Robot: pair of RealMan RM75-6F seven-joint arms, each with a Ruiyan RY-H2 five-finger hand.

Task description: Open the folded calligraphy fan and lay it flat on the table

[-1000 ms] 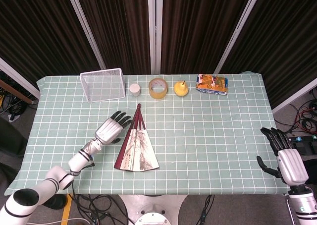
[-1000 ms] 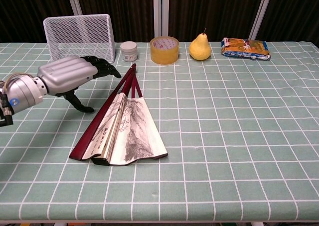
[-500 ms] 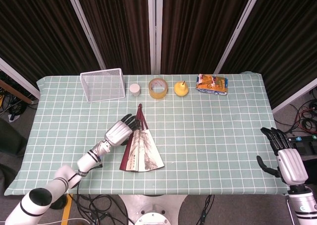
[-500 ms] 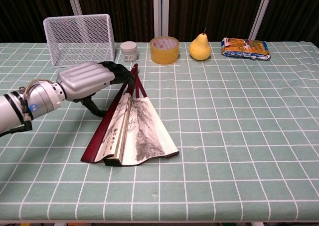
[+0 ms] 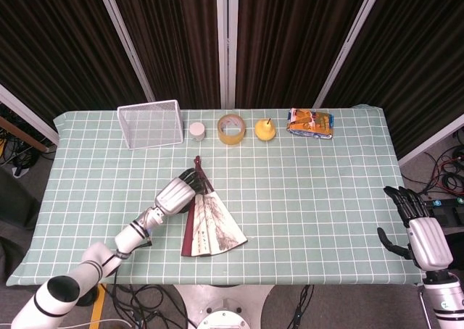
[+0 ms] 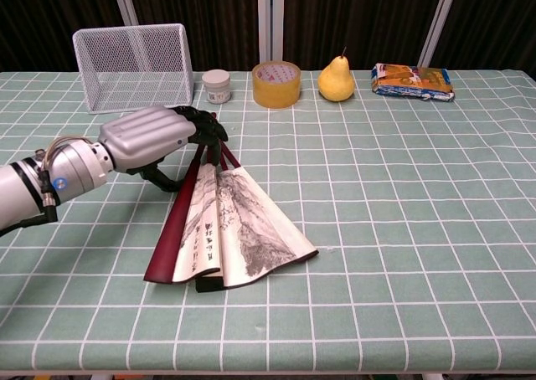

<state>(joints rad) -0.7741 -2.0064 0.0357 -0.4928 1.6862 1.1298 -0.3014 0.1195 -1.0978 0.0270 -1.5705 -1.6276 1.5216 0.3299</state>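
The calligraphy fan (image 5: 212, 227) (image 6: 239, 225) lies on the green checked table, partly spread, with its painted paper face up and its dark red ribs meeting at the far end. My left hand (image 5: 176, 195) (image 6: 151, 136) sits at that narrow end. Its dark fingers (image 6: 205, 129) curl over the ribs near the pivot, and the thumb (image 6: 163, 179) is down beside the outer guard stick. It grips the ribs. My right hand (image 5: 422, 231) hangs off the table's right edge with fingers apart, holding nothing.
Along the far edge stand a white wire basket (image 5: 150, 124) (image 6: 134, 62), a small white jar (image 5: 197, 131) (image 6: 216, 86), a roll of tape (image 5: 231, 129) (image 6: 277, 84), a yellow pear (image 5: 265, 130) (image 6: 337, 82) and a snack packet (image 5: 310, 123) (image 6: 413, 81).
My left hand moved from beside the fan onto its ribs. The fan has swung and shifted right, and its leaves have spread wider. The right hand stayed put.
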